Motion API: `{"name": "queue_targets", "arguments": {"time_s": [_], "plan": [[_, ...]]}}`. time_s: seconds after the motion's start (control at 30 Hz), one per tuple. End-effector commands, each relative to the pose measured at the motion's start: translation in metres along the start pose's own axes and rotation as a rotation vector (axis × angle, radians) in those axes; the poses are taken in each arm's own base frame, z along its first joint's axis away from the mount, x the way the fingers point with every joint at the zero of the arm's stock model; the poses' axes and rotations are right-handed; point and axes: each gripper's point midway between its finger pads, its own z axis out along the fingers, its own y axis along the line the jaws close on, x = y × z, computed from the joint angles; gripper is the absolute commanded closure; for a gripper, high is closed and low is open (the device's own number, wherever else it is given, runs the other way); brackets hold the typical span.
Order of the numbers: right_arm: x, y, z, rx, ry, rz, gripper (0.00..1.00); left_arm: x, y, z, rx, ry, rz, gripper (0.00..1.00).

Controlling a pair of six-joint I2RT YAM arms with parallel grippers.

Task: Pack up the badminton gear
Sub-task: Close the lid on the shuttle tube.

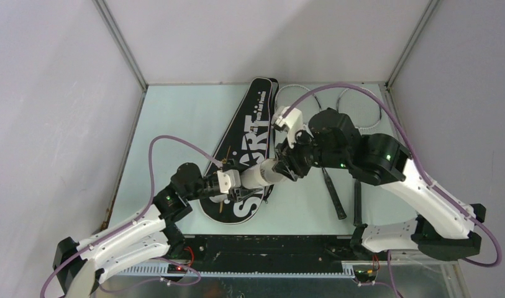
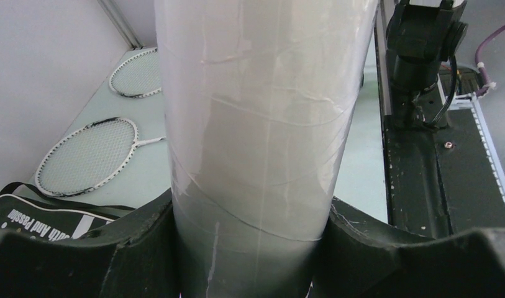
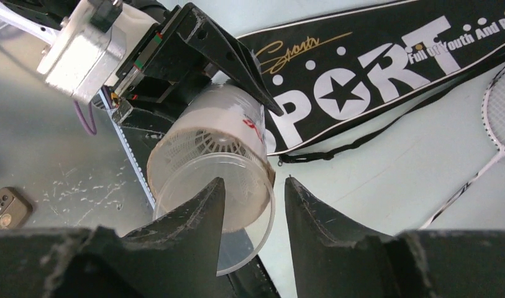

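The left hand (image 1: 228, 181) is clamped on the tube (image 1: 259, 176) and holds it tilted above the bag (image 1: 253, 124), which lies flat from the far edge of the counter (image 1: 175, 118) towards its near edge. The right hand (image 3: 254, 186) hovers at the tube's open mouth, fingers spread and empty. One shuttlecock (image 3: 215, 139) sits inside the tube. Whether others lie deeper I cannot tell, and none shows loose on the counter. The two rackets (image 2: 88, 156) lie side by side near the right edge, outside the bag. My judgement: shuttlecock loading is underway or nearly finished, while the tube and both rackets are not yet in the bag.
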Motion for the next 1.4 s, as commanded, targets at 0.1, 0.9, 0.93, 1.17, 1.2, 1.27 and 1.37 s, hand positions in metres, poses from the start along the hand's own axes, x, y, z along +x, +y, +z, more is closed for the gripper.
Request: {"name": "queue_targets", "arguments": {"time_s": [0.1,0.9,0.93,1.17,1.2,1.27,1.37], "plan": [[-0.029,0.002,-0.015,-0.01,-0.231,-0.064,0.56,-0.037,0.002,0.001,-0.009,-0.147,-0.074,0.51],[-0.069,0.007,0.033,0.113,-0.556,-0.241,0.56,-0.069,-0.013,0.007,0.102,-0.276,-0.203,0.5],[-0.068,0.007,0.034,0.112,-0.551,-0.236,0.56,-0.073,-0.013,0.006,0.101,-0.295,-0.2,0.5],[-0.053,0.002,0.044,0.089,-0.53,-0.138,0.55,-0.077,-0.017,-0.001,0.101,-0.343,-0.172,0.5],[-0.048,0.004,0.047,0.065,-0.514,-0.13,0.55,-0.077,-0.016,-0.001,0.092,-0.345,-0.173,0.5],[-0.042,0.003,0.05,0.05,-0.509,-0.089,0.55,-0.078,-0.015,-0.003,0.083,-0.351,-0.172,0.5],[-0.03,0.002,0.059,0.043,-0.507,-0.063,0.55,-0.082,-0.015,-0.004,0.078,-0.372,-0.184,0.5]]}}
